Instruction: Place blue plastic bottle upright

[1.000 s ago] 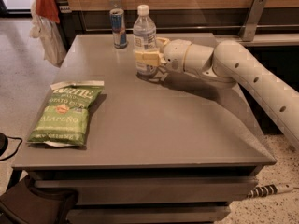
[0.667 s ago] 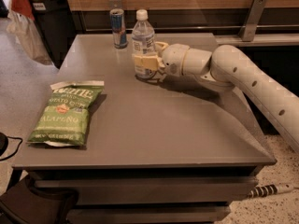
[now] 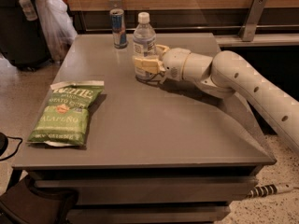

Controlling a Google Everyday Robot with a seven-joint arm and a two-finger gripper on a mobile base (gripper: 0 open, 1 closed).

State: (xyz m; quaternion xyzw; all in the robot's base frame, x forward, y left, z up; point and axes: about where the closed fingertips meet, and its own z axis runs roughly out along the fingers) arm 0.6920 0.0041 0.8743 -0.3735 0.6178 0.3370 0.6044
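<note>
The blue plastic bottle (image 3: 144,40) (capped, contents unclear) is held upright on the table (image 3: 154,125), pinched low by the gripper (image 3: 147,63); a can (image 3: 118,28) is seen just left.

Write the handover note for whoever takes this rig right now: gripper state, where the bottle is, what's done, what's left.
Gripper: at the far middle of the table, closed around the lower half of the blue plastic bottle, with the arm reaching in from the right.
Bottle: upright, cap on top, and its base appears to rest on the table. It stands just right of the blue-and-silver can and apart from it.
Chip bag: lies flat at the near left, out of the way.
Done: the bottle is vertical.
Left: open the gripper, back off without tipping the bottle, and check that it stands alone.
</note>
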